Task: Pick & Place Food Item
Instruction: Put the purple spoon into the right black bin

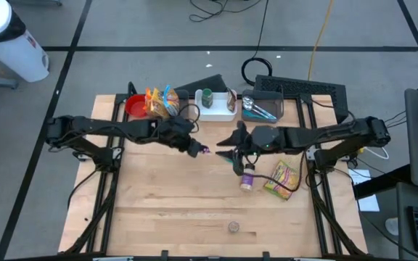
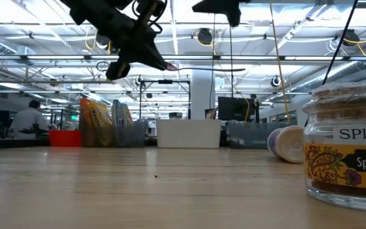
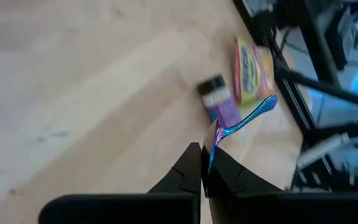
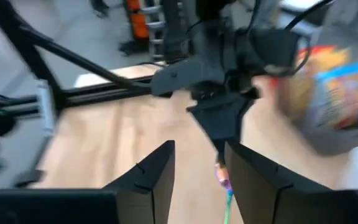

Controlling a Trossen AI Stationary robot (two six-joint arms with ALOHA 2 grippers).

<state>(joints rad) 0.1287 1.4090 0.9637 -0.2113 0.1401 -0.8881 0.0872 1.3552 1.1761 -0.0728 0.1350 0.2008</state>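
Pale wooden tabletop (image 1: 180, 203) in an open workshop.
Left gripper (image 3: 205, 163) clamps an iridescent spoon (image 3: 244, 118); right gripper (image 4: 199, 163) stands apart.

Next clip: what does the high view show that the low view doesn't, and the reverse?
Only the high view: a yellow snack packet lying by the right arm, and a small round item near the front edge. Only the low view: a spice jar close to the camera with a readable label, plus the room behind with a seated person. Both: the left gripper shut on a thin iridescent utensil, the right gripper's fingers, the white bin, and the red bowl.
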